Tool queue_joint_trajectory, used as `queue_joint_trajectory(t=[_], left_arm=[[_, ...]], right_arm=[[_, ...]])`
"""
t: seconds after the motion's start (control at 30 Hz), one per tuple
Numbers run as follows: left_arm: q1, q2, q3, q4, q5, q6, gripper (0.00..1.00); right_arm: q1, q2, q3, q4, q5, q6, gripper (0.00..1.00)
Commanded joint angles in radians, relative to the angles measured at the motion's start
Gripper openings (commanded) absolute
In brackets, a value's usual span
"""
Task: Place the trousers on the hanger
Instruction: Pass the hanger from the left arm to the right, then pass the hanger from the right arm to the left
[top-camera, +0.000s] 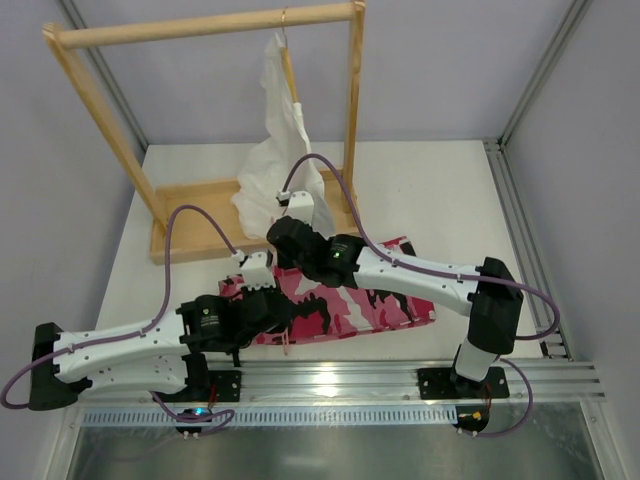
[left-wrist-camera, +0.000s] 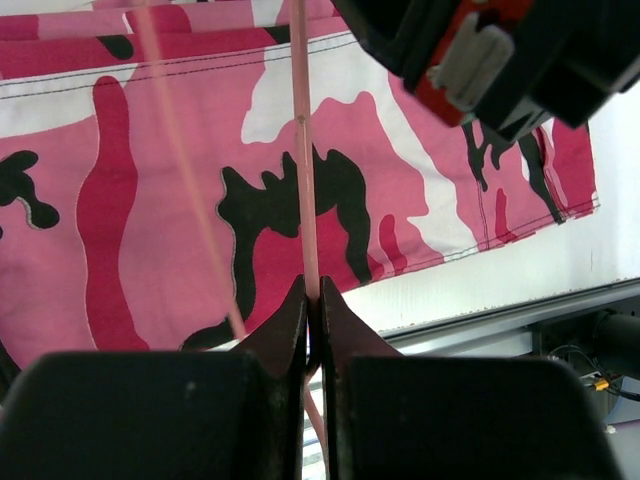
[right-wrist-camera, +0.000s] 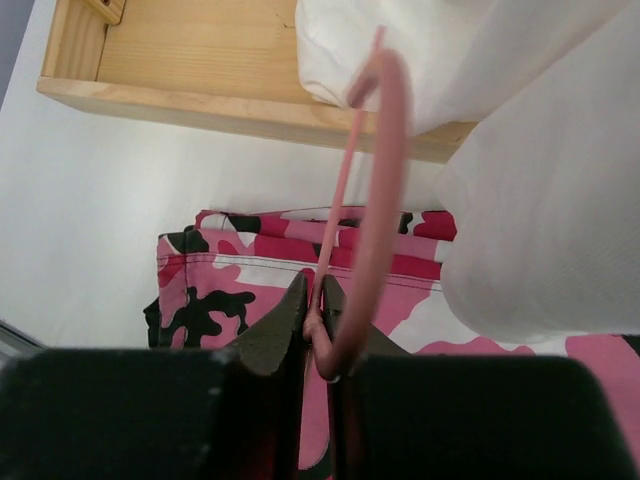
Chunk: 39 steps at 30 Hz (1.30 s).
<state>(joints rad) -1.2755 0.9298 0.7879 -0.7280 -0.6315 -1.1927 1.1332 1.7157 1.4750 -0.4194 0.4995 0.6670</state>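
Note:
The trousers (top-camera: 375, 300), in pink, white and black camouflage, lie folded flat across the near middle of the table. The thin pink wire hanger (left-wrist-camera: 303, 150) is held in the air over them. My left gripper (left-wrist-camera: 312, 290) is shut on one straight wire of the hanger, well above the trousers (left-wrist-camera: 150, 200) near their front edge. My right gripper (right-wrist-camera: 313, 285) has its jaws pinched on the hanger's twisted neck, with the hook (right-wrist-camera: 385, 180) curving up in front of the camera. In the top view the left gripper (top-camera: 288, 318) and right gripper (top-camera: 283, 238) sit over the trousers' left end.
A wooden rack (top-camera: 200, 30) stands at the back on a wooden tray base (top-camera: 200, 215). A white garment (top-camera: 280, 150) hangs from it, and its hem (right-wrist-camera: 540, 200) comes close to my right gripper. An aluminium rail (top-camera: 400, 380) runs along the near table edge.

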Motion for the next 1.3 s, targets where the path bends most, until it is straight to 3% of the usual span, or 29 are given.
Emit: queue_joint_trajectory(t=[0.0,0.07,0.17,0.2,0.33,0.6,0.87,1.27], left_arm=[[-0.005,-0.006,0.002,0.041,-0.028,-0.001,0.01],[-0.005,-0.006,0.002,0.047,-0.030,0.001,0.04],[-0.005,-0.006,0.007,0.053,-0.017,0.004,0.24],[-0.005,-0.008,0.008,0.052,-0.013,0.007,0.34],[-0.005,-0.049,0.016,0.035,0.001,-0.010,0.52],[-0.005,-0.146,-0.009,-0.042,-0.004,-0.067,0.57],[-0.005,-0.161,-0.001,-0.030,0.004,-0.061,0.59],[-0.005,-0.091,-0.029,0.107,0.049,-0.091,0.60]], right_arm=[[0.004,0.005,0.021,0.033,0.027,-0.021,0.09],[0.002,-0.007,0.013,0.034,0.013,-0.020,0.04],[0.002,-0.033,-0.022,0.048,0.001,-0.014,0.04],[0.002,-0.051,-0.041,0.047,-0.001,-0.010,0.04],[0.004,-0.108,-0.102,0.039,-0.016,0.025,0.04],[0.045,-0.254,-0.315,0.030,0.049,0.095,0.04],[0.158,-0.390,-0.491,-0.101,0.163,0.278,0.04],[0.169,-0.455,-0.504,-0.070,0.323,0.281,0.04]])
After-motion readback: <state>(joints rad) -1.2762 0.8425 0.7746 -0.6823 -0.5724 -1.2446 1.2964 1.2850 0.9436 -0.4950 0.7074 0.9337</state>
